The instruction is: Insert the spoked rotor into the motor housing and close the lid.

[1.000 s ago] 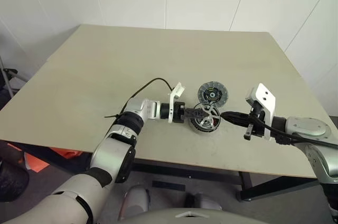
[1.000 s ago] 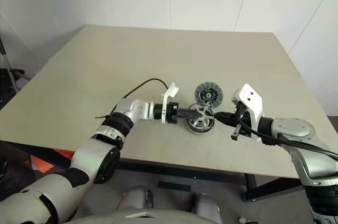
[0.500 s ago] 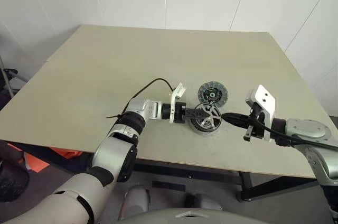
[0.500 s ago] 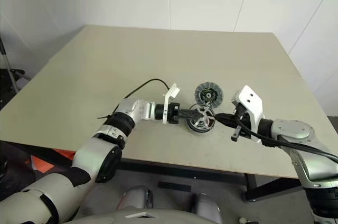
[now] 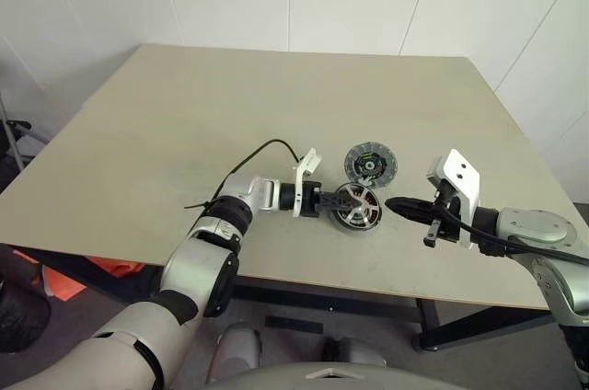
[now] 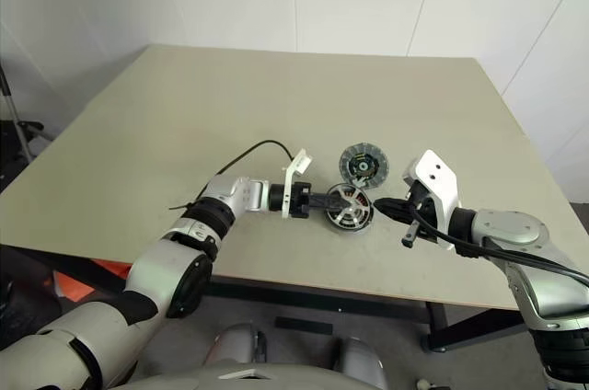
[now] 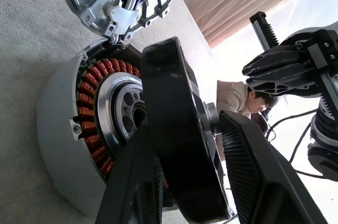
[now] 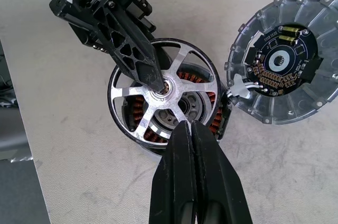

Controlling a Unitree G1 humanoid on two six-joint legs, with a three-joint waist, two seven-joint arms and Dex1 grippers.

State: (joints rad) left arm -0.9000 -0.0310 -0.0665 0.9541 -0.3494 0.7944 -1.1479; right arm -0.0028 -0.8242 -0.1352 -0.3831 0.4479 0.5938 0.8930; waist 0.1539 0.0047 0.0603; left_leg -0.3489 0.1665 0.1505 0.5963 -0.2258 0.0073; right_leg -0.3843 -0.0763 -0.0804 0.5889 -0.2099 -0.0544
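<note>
Pinching the spoked rotor (image 8: 163,97) at its small hub, my left gripper (image 8: 153,78) holds the shiny silver wheel with its dark rim over the motor housing (image 7: 79,129), a squat round body with copper-coloured windings around a silver hub. That housing sits on the pale, faintly speckled table (image 5: 184,114). Just beside it, joined by short wires, lies the lid (image 8: 282,57): a flat grey disc with a ribbed rim and a dark circuit centre. My right gripper (image 8: 191,129) has its two ribbed black fingers pressed together, holding nothing, tips at the rotor's rim. No writing can be read anywhere.
</note>
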